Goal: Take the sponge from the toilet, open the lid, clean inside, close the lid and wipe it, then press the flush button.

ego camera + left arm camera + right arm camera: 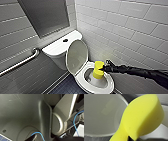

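Observation:
The white toilet (59, 51) stands against the tiled wall with its oval lid (76, 57) raised upright against the tank. A small dark flush button (65, 40) sits on the tank's flat top. My right gripper (104, 68) reaches in from the right, shut on the yellow sponge (98, 70), which hangs over the open bowl just above the seat rim (110, 85). In the right wrist view the sponge (142, 117) looms large, pinched at its narrow middle, with the raised lid (100, 114) behind it.
A metal grab bar (20, 63) runs along the left wall beside the tank. White tiled walls close in at the back and right. Dark floor tiles (62, 87) lie left of the bowl. The left wrist view faces grey robot body panels and a blue cable (75, 122).

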### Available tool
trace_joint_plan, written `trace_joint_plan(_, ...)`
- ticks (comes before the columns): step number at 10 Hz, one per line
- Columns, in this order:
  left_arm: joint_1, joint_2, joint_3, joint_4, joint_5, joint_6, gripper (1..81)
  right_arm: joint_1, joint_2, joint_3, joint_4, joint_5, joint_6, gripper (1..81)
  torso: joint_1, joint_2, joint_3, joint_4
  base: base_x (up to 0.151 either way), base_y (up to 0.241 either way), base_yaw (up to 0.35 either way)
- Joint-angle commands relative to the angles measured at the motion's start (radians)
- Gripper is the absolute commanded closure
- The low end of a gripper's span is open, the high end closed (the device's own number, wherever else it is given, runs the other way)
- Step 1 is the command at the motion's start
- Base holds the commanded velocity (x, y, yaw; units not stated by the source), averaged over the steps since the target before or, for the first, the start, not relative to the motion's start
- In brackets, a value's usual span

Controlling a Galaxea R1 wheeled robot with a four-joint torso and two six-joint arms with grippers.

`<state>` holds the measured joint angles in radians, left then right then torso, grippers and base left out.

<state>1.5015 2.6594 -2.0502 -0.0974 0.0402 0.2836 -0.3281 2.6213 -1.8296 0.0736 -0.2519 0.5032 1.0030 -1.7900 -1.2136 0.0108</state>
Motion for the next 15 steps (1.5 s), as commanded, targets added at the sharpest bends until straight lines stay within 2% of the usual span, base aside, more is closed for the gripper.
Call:
trace_joint_plan(1, 0.020, -0.018, 0.021, -0.010, 0.090, 0.002, 1.0, 0.160, -0.007, 0.017, 0.015, -0.021, 0.006, 81.1, -0.002, 0.004, 0.000, 0.000, 0.000, 0.000, 0.000)
trace_joint_plan(5, 0.044, -0.015, 0.021, -0.008, 0.083, 0.002, 1.0, 0.163, 0.047, -0.049, 0.014, -0.020, 0.009, 81.1, 0.022, -0.039, 0.000, 0.000, 0.000, 0.000, 0.000)
trace_joint_plan(6, 0.055, -0.018, 0.021, -0.010, 0.053, 0.000, 1.0, 0.155, 0.065, -0.071, 0.012, -0.013, 0.009, 81.1, 0.022, -0.039, -0.059, 0.000, 0.000, 0.000, 0.000)
trace_joint_plan(8, 0.059, -0.018, 0.021, -0.011, 0.046, 0.000, 1.0, 0.152, 0.082, -0.105, 0.005, -0.010, 0.008, 81.1, 0.022, -0.039, -0.083, 0.000, 0.000, 0.000, 0.000)
trace_joint_plan(10, 0.067, -0.015, 0.022, -0.011, 0.046, 0.000, 1.0, 0.157, 0.076, -0.109, 0.003, -0.009, 0.001, 81.1, 0.022, -0.039, -0.134, 0.000, 0.000, 0.000, 0.000)
trace_joint_plan(12, 0.073, -0.015, 0.027, -0.010, 0.046, 0.000, 1.0, 0.164, 0.078, -0.117, 0.002, -0.006, -0.003, 81.1, 0.023, -0.039, -0.101, 0.000, 0.000, 0.000, 0.000)
trace_joint_plan(15, 0.087, -0.010, 0.027, -0.008, 0.041, 0.000, 1.0, 0.165, 0.104, -0.171, -0.012, 0.006, -0.005, 81.1, 0.023, -0.039, -0.108, 0.000, 0.000, 0.000, 0.000)
